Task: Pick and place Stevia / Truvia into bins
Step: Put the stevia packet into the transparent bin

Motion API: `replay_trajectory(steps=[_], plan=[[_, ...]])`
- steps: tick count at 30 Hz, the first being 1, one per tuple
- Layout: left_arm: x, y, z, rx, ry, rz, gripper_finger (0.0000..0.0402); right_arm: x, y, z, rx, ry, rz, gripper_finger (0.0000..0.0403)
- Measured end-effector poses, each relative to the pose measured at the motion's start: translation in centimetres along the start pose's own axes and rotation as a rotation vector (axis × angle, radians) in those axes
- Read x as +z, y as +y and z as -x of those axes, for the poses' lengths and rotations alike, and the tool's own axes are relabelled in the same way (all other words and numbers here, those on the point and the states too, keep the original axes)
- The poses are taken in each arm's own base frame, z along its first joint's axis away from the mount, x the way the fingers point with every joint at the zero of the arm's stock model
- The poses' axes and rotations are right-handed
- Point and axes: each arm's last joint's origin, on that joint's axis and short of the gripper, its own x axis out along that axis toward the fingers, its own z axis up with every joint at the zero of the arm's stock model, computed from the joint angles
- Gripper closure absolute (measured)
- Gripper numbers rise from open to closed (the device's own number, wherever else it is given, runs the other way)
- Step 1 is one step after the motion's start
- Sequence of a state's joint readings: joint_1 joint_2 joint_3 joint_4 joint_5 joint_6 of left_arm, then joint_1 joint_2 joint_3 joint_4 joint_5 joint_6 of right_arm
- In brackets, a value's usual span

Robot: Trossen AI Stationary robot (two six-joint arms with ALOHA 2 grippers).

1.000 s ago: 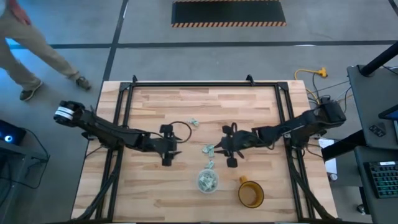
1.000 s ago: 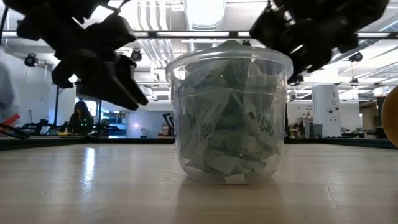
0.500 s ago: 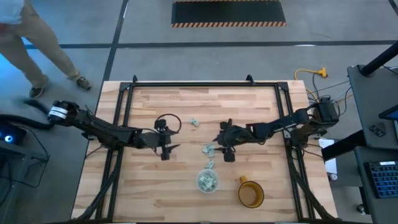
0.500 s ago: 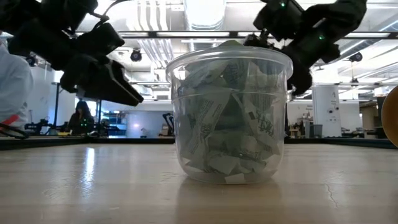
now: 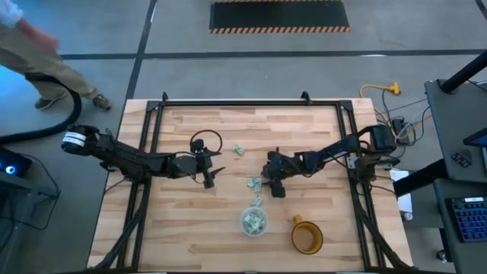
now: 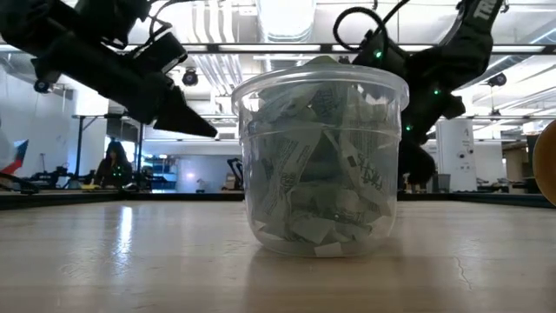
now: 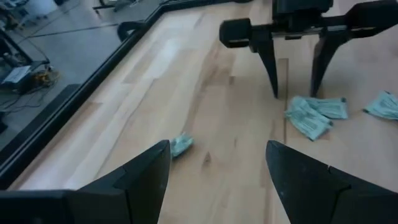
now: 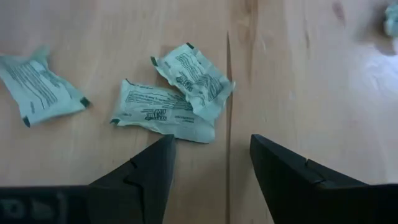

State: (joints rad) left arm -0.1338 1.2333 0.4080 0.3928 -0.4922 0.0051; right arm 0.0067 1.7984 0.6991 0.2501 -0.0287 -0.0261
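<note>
Two open, empty claws above loose sachets.
We see the left gripper (image 5: 211,176) spread wide over bare wood, a lone sachet (image 5: 237,150) beyond; the right gripper (image 5: 272,186) gapes just beside two overlapping sachets (image 8: 177,93); the clear cup (image 5: 255,221) sits packed near the front.

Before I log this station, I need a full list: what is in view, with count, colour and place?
Loose sachets: four, pale green, mid-table.
Clear cup: one, packed with sachets, front centre.
Amber mug: one, right of the cup.
Wooden table: one, light wood.
Person: one, on the floor beyond the table's left corner.
Left gripper: open, empty, left of centre.
Right gripper: open, empty, over two overlapping sachets.
</note>
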Motion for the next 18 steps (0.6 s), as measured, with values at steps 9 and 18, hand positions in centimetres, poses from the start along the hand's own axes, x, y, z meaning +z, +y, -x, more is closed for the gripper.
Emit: replay_trajectory(steps=[9,18], plan=[[-0.11,0.71,-0.45,0.033,0.008,0.012,0.0153,0.13,-0.18,-0.15,0.112,-0.030,0.004,0.0199],[-0.16,0.83,-0.50,0.037,0.011,0.007,0.0153,0.35,0.21,-0.22,0.212,-0.070,0.018,0.0199]])
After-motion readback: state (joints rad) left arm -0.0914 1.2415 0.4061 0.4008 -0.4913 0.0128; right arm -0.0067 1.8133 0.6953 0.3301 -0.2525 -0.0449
